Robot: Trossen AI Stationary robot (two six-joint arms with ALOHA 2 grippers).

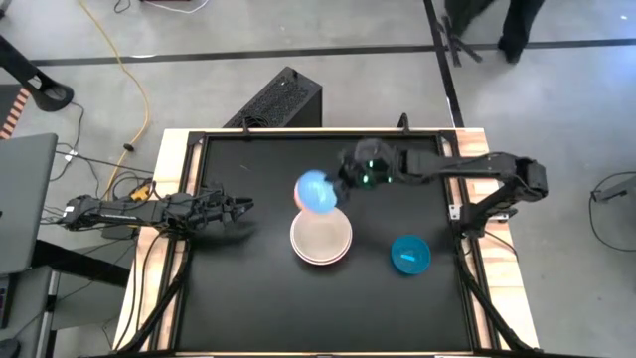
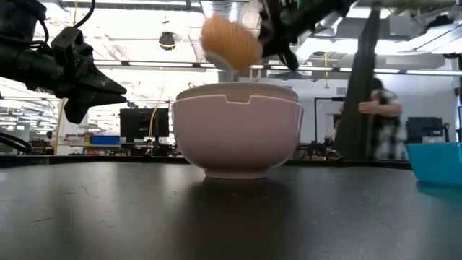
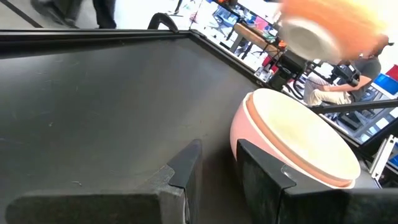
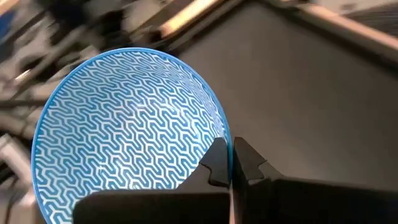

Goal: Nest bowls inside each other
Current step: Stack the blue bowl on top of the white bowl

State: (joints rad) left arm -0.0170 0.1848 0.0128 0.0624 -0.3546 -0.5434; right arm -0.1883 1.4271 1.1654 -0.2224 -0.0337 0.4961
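Note:
A small light blue bowl (image 1: 315,190), wave-patterned inside (image 4: 130,124) and tan outside (image 2: 231,42), hangs tilted above the far side of a stack of nested bowls. My right gripper (image 1: 343,182) is shut on it. The stack is a large pink bowl (image 2: 237,133) with a pale bowl inside it (image 1: 320,239), resting by its foot on the black table. A bright cyan-blue bowl (image 1: 409,254) stands alone to the right (image 2: 437,162). My left gripper (image 1: 244,207) waits slightly open at the table's left, pointing at the stack (image 3: 292,137). My right gripper pinches the light blue bowl's rim (image 4: 222,134) between its two fingers (image 4: 214,163), one inside the bowl and one outside. It comes from the table's right side, slanting down. The bowl is lifted clear and tipped, above the stack's far edge.
The black table has a raised rim (image 1: 189,149) all round. A black box (image 1: 283,99) sits beyond the far edge. A person (image 2: 379,115) stands in the room behind the table. Bare tabletop lies near the front edge (image 1: 318,318).

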